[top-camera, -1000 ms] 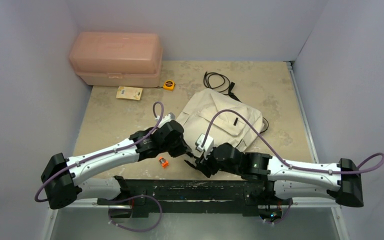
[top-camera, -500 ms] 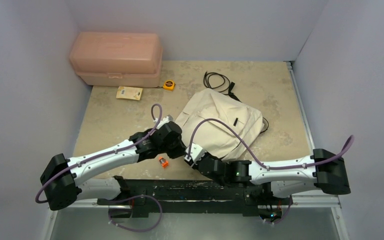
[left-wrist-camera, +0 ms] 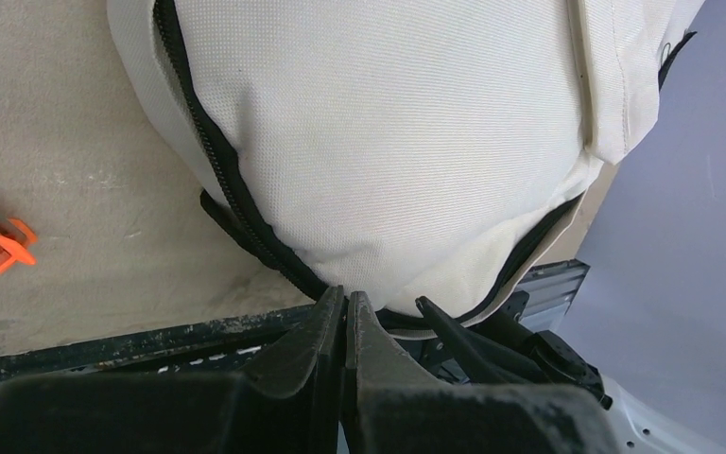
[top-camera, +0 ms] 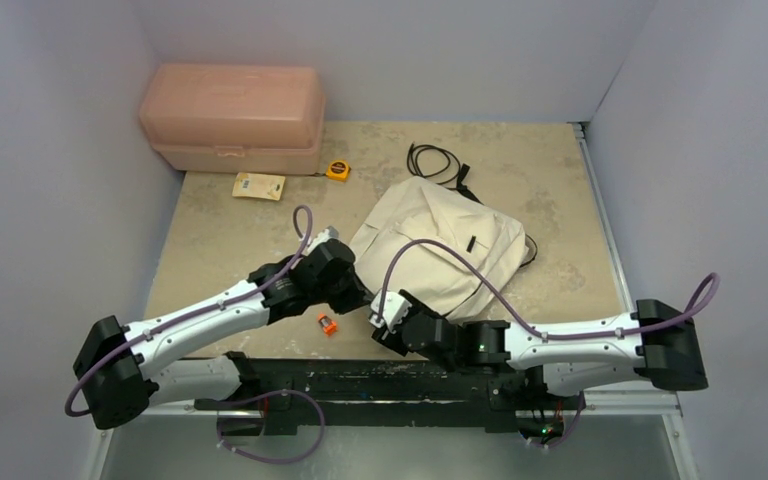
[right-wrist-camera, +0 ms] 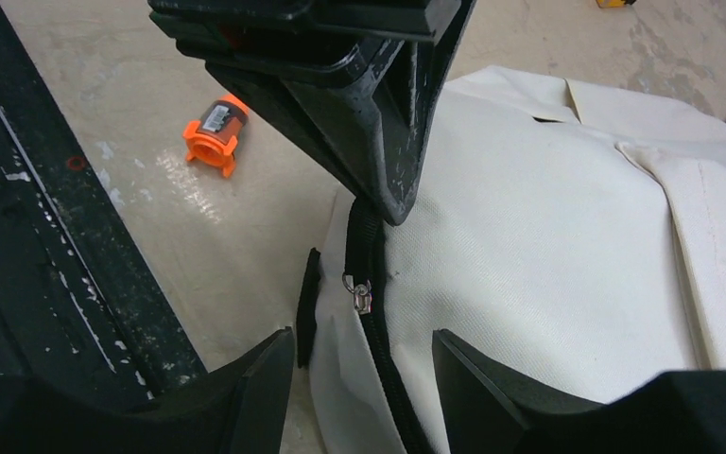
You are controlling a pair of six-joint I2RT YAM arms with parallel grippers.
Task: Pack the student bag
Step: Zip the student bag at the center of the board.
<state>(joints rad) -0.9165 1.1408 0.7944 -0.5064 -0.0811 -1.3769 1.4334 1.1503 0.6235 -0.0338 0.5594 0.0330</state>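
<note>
The left gripper [left-wrist-camera: 345, 298] is pressed together, its tips on the zipper [right-wrist-camera: 371, 246] at the near left edge of the bag [top-camera: 450, 245]. The right gripper [right-wrist-camera: 361, 339] is spread, with the zipper pull [right-wrist-camera: 361, 295] just ahead of its tips.

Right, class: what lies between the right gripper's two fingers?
The right gripper straddles the student bag's black zipper and metal pull, shown in the right wrist view.

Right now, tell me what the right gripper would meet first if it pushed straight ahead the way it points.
Most likely the student bag, at its zipper pull just ahead of the open right gripper; depth is unclear. Beyond sits the left gripper, shut on the zipper's end.
</note>
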